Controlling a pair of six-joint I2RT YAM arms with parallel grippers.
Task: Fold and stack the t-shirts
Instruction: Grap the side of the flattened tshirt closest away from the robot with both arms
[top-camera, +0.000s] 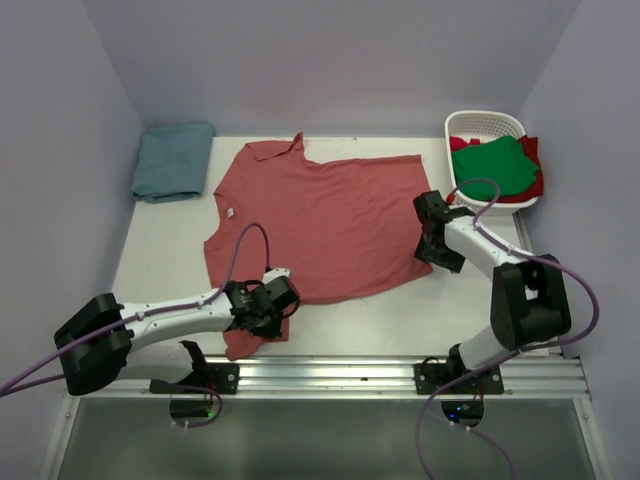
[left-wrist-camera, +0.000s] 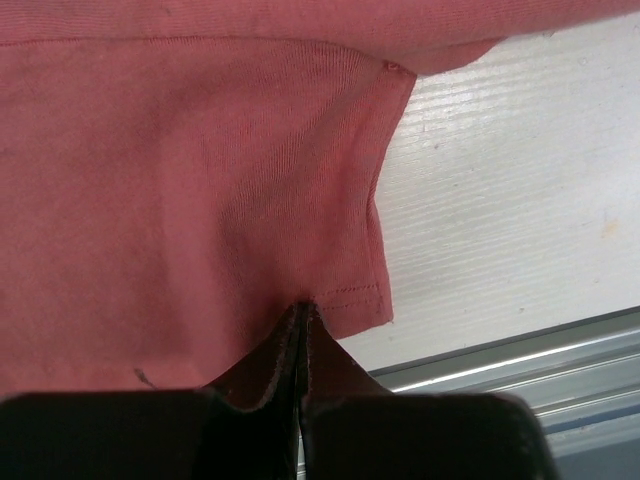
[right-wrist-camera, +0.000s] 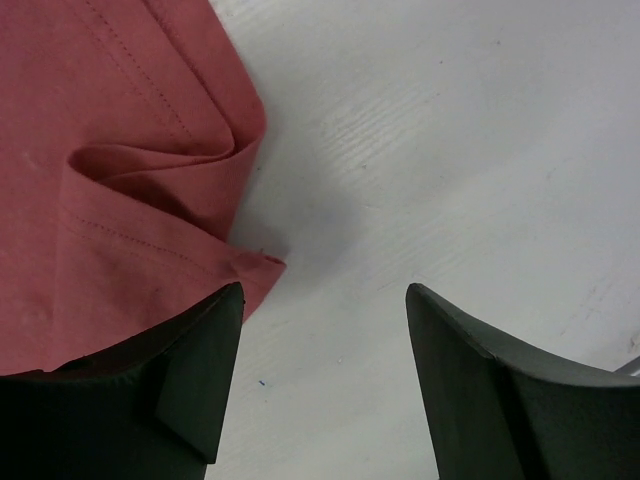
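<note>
**No readable text anywhere**

Scanning from above, there is one candidate: a small white tag (top-camera: 230, 212) sits on the brick-red t-shirt (top-camera: 330, 225), near its neckline. It is far too small to read, and no letters or numbers can be made out on it. Over to the wrist views now, and both show only plain cloth and stitched hems, with no print, brand or size mark to read. That makes no legible words, numbers, logos or signs in any view.
</note>
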